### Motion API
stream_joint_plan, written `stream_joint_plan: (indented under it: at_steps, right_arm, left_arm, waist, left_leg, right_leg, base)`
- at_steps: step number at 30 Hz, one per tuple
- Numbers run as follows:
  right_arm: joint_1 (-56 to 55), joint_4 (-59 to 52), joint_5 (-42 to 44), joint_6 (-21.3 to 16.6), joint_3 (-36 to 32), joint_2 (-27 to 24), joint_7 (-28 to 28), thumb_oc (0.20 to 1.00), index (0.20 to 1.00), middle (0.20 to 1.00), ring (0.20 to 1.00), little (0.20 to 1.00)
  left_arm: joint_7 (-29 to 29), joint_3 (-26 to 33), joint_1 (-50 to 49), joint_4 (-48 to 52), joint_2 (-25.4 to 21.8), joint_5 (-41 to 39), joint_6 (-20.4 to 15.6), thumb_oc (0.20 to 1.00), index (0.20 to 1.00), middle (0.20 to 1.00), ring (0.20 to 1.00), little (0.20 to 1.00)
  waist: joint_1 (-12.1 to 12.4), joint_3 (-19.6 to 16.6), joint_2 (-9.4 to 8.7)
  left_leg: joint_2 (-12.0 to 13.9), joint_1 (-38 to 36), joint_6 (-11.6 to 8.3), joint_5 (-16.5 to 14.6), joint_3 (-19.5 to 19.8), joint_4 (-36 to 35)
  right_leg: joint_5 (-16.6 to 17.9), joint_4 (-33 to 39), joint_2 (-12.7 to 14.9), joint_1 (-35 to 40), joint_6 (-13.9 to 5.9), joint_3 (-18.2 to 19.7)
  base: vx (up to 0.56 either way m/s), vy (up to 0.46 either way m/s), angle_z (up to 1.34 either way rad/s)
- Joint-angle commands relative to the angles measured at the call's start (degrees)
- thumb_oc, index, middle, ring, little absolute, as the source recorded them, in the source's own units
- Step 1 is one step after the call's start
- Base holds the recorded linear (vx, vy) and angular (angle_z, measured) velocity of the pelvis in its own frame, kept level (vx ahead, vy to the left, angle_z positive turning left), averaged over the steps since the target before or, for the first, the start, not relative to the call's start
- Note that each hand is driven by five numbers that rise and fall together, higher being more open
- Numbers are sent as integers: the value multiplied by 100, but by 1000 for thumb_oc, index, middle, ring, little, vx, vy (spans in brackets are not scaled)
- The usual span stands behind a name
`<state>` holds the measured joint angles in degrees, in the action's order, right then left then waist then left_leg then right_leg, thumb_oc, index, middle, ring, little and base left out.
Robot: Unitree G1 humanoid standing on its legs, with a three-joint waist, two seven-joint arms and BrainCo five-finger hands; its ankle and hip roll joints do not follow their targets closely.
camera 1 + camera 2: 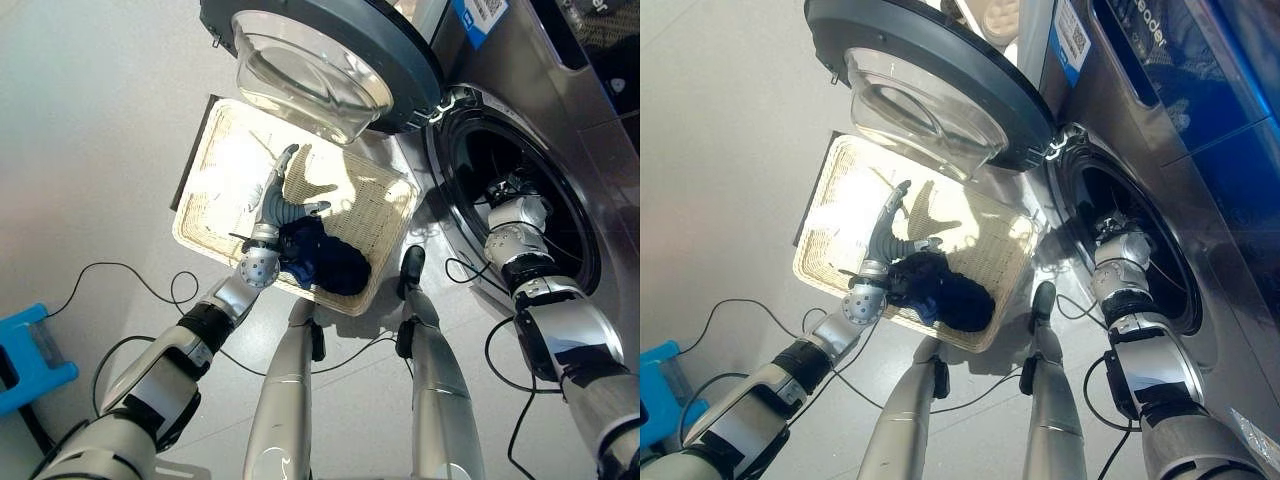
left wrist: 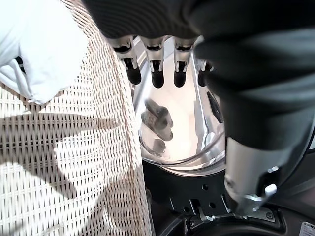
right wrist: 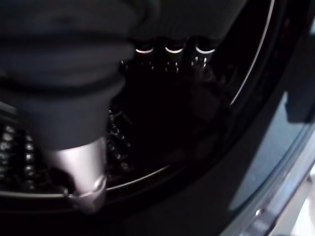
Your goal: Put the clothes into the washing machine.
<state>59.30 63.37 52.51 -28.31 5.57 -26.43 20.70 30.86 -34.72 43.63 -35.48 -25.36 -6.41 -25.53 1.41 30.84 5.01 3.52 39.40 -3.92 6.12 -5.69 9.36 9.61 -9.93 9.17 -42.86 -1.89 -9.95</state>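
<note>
Left hand (image 1: 281,189): fingers (image 2: 157,73) straight and spread, holding nothing, poised over the middle of the wicker basket (image 1: 385,205), palm turned toward the washer. Just behind the wrist, against the basket's near edge toward its washer-side corner, a bundle of dark blue clothes (image 1: 325,260). At the far-left corner of the basket, white clothes (image 1: 232,170), brightly lit and hard to make out in detail.

Right hand (image 1: 512,191): reached through the round opening of the washing machine (image 1: 520,90), inside the drum. Fingers (image 3: 173,50) seen as pale glints in the dark from the wrist view; possibly something dark beyond them, but too dim to tell whether grasping or loose.

Above the basket's far edge, the machine's door (image 1: 330,45), swung wide open, its clear bowl-shaped glass facing down toward the wicker. On the floor well to the left of the basket, a blue box (image 1: 30,355).
</note>
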Motion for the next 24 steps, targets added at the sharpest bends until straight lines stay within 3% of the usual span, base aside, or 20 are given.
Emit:
stream_joint_plan:
  at_steps: [1, 5, 8, 10, 11, 12, 13, 15, 18, 21, 22, 24]
  right_arm:
    - [119, -394, -886, -240, 266, -186, 764, 1000, 1000, 1000, 1000, 1000]
    - [68, -567, -1211, -302, 241, -24, 1545, 1000, 1000, 1000, 1000, 1000]
    - [-40, -603, -962, -102, 133, 121, 2105, 1000, 1000, 1000, 1000, 1000]
    - [-30, -609, -993, -88, 120, 131, 2155, 1000, 1000, 1000, 1000, 1000]
    - [-202, -587, -1551, 276, 82, 288, 3063, 1000, 1000, 1000, 1000, 1000]
    - [-218, -614, -1617, 525, 124, 350, 3572, 1000, 1000, 1000, 1000, 1000]
    - [-235, -606, -1695, 763, 134, 361, 3924, 1000, 1000, 1000, 1000, 1000]
    - [-212, -595, -1737, 852, 137, 364, 4065, 1000, 1000, 1000, 1000, 1000]
    - [-128, -350, -2337, 1747, 176, 286, 5679, 1000, 1000, 1000, 1000, 1000]
    - [-64, -253, -2448, 1836, 196, 258, 5803, 1000, 1000, 1000, 1000, 1000]
    - [104, -43, -2671, 2068, 286, 220, 6114, 1000, 1000, 1000, 1000, 1000]
    - [187, -6, -2798, 2314, 338, 203, 6215, 1000, 1000, 1000, 1000, 1000]
  left_arm:
    - [112, 240, 170, -33, 161, 124, -125, 1000, 1000, 1000, 1000, 1000]
    - [136, 247, 119, -139, 258, 164, -3, 1000, 1000, 1000, 1000, 1000]
    - [347, 237, 45, -231, 318, 281, 214, 1000, 1000, 1000, 1000, 1000]
    - [362, 249, 63, -241, 317, 293, 221, 1000, 1000, 1000, 1000, 1000]
    - [724, 291, -33, -433, 430, 391, 698, 1000, 1000, 1000, 1000, 1000]
    - [840, 352, -66, -563, 471, 406, 807, 1000, 1000, 1000, 1000, 1000]
    - [886, 391, -86, -608, 482, 415, 875, 1000, 1000, 1000, 1000, 1000]
    - [904, 412, -63, -634, 481, 420, 890, 1000, 1000, 1000, 1000, 1000]
    - [992, 460, -135, -846, 597, 429, 819, 1000, 1000, 1000, 1000, 1000]
    - [983, 460, -118, -886, 629, 456, 793, 1000, 1000, 1000, 1000, 1000]
    - [1020, 400, -83, -967, 707, 483, 828, 1000, 1000, 1000, 1000, 1000]
    - [1123, 390, -74, -989, 725, 494, 949, 1000, 1000, 1000, 1000, 1000]
  waist:
    - [20, -104, 182]
    - [8, -104, 200]
    - [-3, -104, 200]
    - [-4, -104, 200]
    - [-18, -104, 203]
    - [-12, -104, 200]
    - [-7, -104, 199]
    - [-7, -104, 201]
    - [33, -104, 241]
    - [46, -104, 257]
    - [86, -104, 299]
    - [101, -104, 316]
  left_leg:
    - [-290, 95, -37, -217, -315, 49]
    - [-307, 90, -32, -219, -315, 45]
    - [-312, 25, -44, -258, -323, 29]
    - [-311, 67, -39, -223, -323, 23]
    - [-315, 27, -32, -246, -336, 5]
    - [-317, 38, -27, -238, -341, -1]
    - [-319, 34, -25, -241, -339, -2]
    - [-316, 88, -19, -206, -343, -4]
    - [-323, 134, 10, -217, -337, 27]
    - [-332, 139, 15, -221, -326, 30]
    - [-357, 82, 22, -252, -303, 16]
    - [-369, 85, 10, -247, -297, 16]
  right_leg:
    - [-508, -814, 112, -144, -616, -344]
    - [-512, -821, 83, -153, -616, -312]
    - [-568, -826, 66, -100, -624, -297]
    - [-529, -808, 61, -136, -614, -297]
    - [-562, -802, 45, -107, -618, -275]
    - [-560, -795, 40, -113, -616, -278]
    - [-569, -795, 42, -105, -618, -284]
    - [-528, -777, 40, -151, -608, -288]
    - [-520, -784, 49, -183, -615, -309]
    - [-521, -781, 52, -183, -617, -313]
    - [-554, -773, 57, -121, -629, -329]
    - [-560, -768, 50, -112, -631, -339]
  base:
    - [0, 0, 0]
    - [0, 0, 0]
    - [0, 0, 0]
    - [0, 0, 0]
    - [0, 0, 0]
    - [0, 0, 0]
    - [0, 0, 0]
    - [0, 0, 0]
    - [0, -11, 0]
    - [0, 0, 0]
    - [0, 0, 0]
    - [0, 0, 0]
